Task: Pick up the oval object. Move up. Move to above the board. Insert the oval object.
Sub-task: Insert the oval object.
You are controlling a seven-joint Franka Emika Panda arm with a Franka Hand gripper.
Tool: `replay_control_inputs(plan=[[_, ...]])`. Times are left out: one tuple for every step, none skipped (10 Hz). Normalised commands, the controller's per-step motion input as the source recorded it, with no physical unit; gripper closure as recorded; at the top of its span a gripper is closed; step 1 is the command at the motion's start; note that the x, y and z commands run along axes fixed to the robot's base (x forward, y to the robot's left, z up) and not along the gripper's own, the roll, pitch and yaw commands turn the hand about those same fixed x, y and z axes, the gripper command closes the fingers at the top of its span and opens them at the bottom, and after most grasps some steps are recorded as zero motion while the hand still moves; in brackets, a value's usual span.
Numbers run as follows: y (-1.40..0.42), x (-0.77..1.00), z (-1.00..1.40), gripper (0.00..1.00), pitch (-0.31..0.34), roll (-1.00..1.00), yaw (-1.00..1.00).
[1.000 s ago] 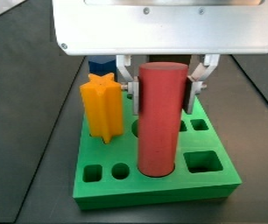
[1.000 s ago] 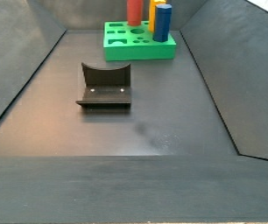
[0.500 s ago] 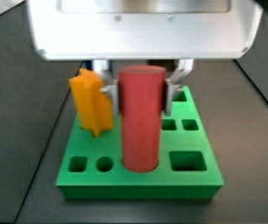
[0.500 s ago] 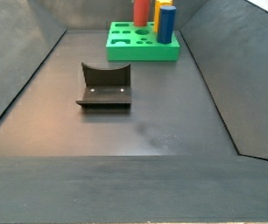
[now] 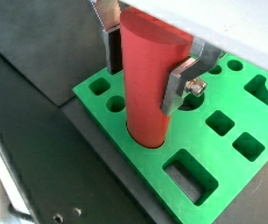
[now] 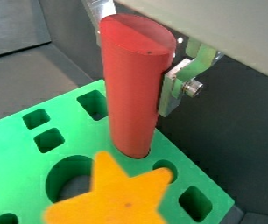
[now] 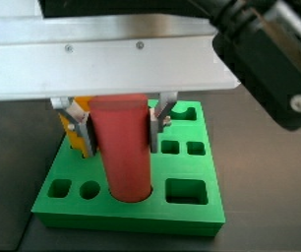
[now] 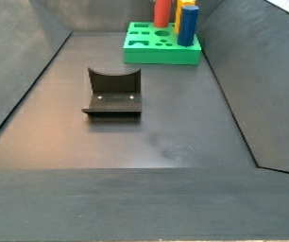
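The oval object, a tall red-pink peg (image 5: 146,79), stands upright between the gripper's fingers in both wrist views (image 6: 130,87). Its lower end sits in a hole of the green board (image 5: 218,166). My gripper (image 5: 143,83) is shut on the peg, with one silver finger (image 5: 183,83) on each side of it. In a side view the gripper (image 7: 114,113) hangs over the board (image 7: 127,212), holding the peg (image 7: 122,153). The other side view shows the board (image 8: 154,52) and peg (image 8: 165,11) at the far end; the gripper is out of frame there.
An orange-yellow star peg (image 6: 113,197) stands in the board right beside the red peg, partly hidden behind the gripper (image 7: 75,133). A blue piece (image 8: 189,11) shows with it. The dark fixture (image 8: 111,93) stands mid-floor. Sloped dark walls enclose the floor.
The gripper has moved sideways with the peg. About as much of the peg shows above the board, and its foot still sits in a hole.
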Motion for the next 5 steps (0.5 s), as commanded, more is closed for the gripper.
replay_control_inputs(plan=[[-0.3,0.29,-0.94,1.0,-0.123,0.07,0.37],[-0.19,0.14,-0.96,1.0,-0.099,0.08,0.41],[-0.23,0.13,-1.0,1.0,-0.063,0.04,0.35],[-0.3,0.13,-1.0,1.0,-0.04,0.05,0.25],[-0.29,0.12,-1.0,1.0,-0.03,0.06,0.24]])
